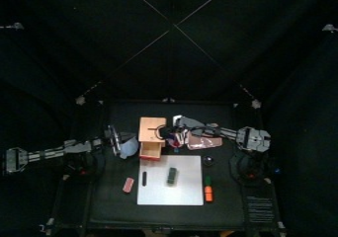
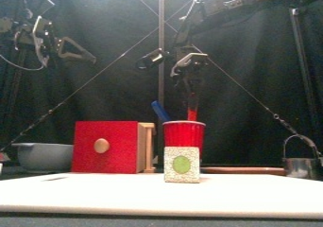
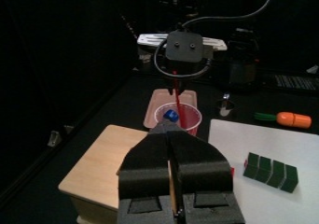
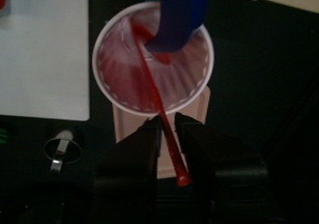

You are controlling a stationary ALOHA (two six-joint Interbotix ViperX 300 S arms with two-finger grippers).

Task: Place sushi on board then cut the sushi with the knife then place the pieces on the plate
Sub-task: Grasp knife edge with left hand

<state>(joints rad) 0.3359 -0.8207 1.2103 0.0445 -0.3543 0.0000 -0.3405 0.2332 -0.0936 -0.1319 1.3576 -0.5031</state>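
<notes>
The dark green sushi roll (image 1: pixel 173 175) (image 2: pixel 183 165) (image 3: pixel 270 170) stands on the white board (image 1: pixel 189 190) (image 3: pixel 249 144). The red cup (image 2: pixel 183 134) (image 3: pixel 178 118) (image 4: pixel 156 60) sits beside the pink tray (image 1: pixel 205 143) (image 3: pixel 163 101) with the blue knife (image 2: pixel 161 111) (image 4: pixel 185 13) leaning in it. My right gripper (image 2: pixel 190 82) (image 3: pixel 182 69) (image 4: pixel 174 144) hangs over the cup, open around the red knife (image 2: pixel 192 106) (image 4: pixel 159 97), whose tip is still inside the cup. My left gripper (image 1: pixel 126 147) (image 3: pixel 178 162) is shut and empty, raised near the wooden box.
The wooden box (image 1: pixel 152 137) (image 2: pixel 105 148) with its red drawer front stands left of the cup. A blue-grey bowl (image 2: pixel 44 155) is at the far left, a metal cutter (image 2: pixel 300 165) (image 4: pixel 60 148) at the right. An orange toy (image 1: pixel 208 193) (image 3: pixel 289 119) lies beside the board, a red toy (image 1: pixel 129 185) on its other side.
</notes>
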